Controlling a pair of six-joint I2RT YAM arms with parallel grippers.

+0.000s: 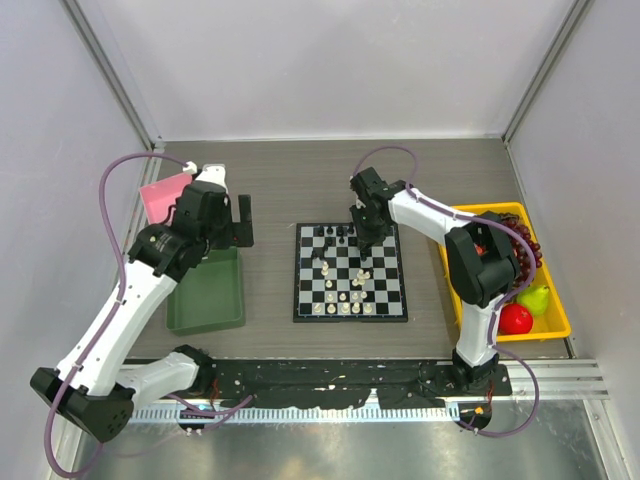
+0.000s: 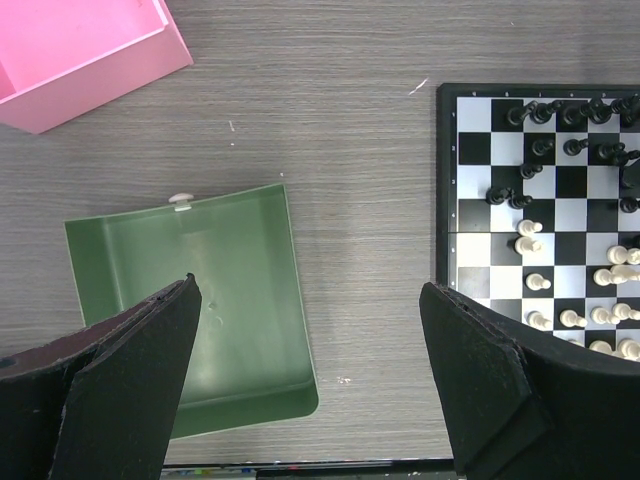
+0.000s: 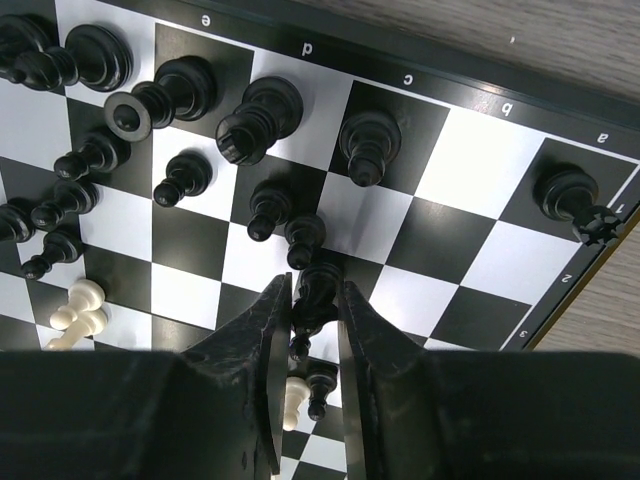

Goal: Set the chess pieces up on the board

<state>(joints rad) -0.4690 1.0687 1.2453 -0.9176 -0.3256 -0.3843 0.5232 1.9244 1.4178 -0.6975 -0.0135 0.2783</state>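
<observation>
The board (image 1: 385,252) lies flat at the table's middle. Black chess pieces (image 1: 335,232) stand along its far rows and cream-white ones (image 1: 345,302) along its near rows, some of them off their rows. My right gripper (image 1: 362,236) is down over the board's far side. In the right wrist view its jaws (image 3: 314,296) are closed against a black chess piece (image 3: 321,278) standing on the board (image 3: 480,160), with other black pieces (image 3: 262,112) close by. My left gripper (image 1: 240,222) hovers wide open and empty (image 2: 310,290) between the green tray and the board (image 2: 470,150).
A green tray (image 1: 208,292) sits left of the board, with a small white object (image 2: 181,200) at its far rim. A pink box (image 1: 163,196) lies behind it. A yellow bin (image 1: 500,213) at the right holds a red apple (image 1: 516,319) and a green pear (image 1: 535,298).
</observation>
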